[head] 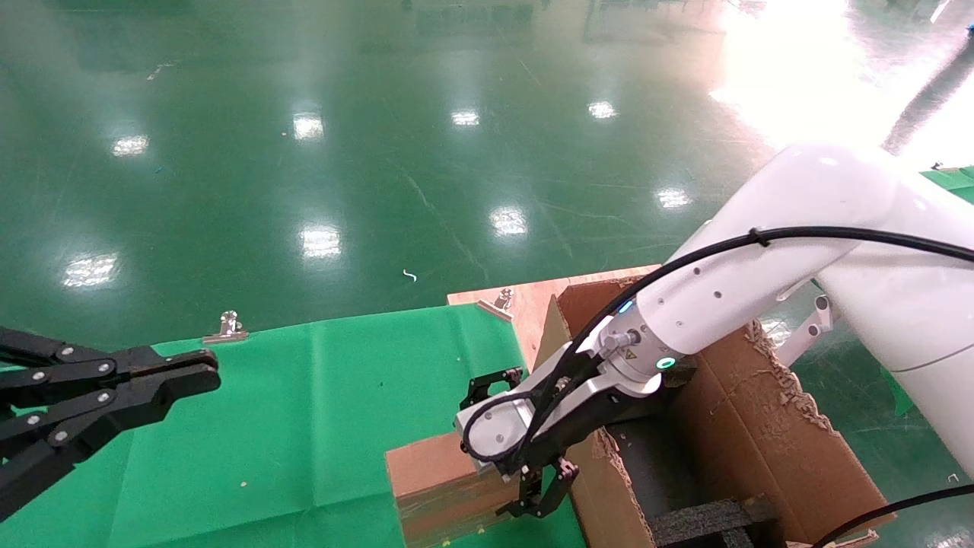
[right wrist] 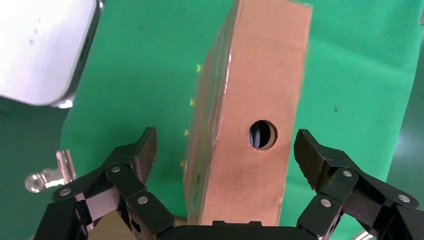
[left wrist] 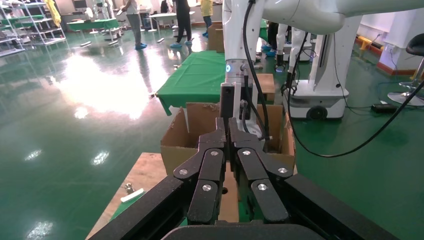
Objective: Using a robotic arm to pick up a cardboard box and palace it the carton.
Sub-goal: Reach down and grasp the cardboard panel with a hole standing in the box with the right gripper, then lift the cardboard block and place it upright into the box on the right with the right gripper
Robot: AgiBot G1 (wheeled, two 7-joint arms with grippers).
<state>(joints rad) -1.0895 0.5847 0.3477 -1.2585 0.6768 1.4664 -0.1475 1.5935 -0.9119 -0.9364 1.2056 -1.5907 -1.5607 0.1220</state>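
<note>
Robotic arm reaching down beside the carton, right gripper jaws open astride the cardboard box on the green desk, left gripper jaws closed, away from the carton.

Head view: looking forward and down from above onto the green cloth and the carton. Left wrist view: level along closed black fingers toward the same carton, farther off. Right wrist view: close up, pointing between spread fingers at the cardboard box, shared with the head view.
</note>
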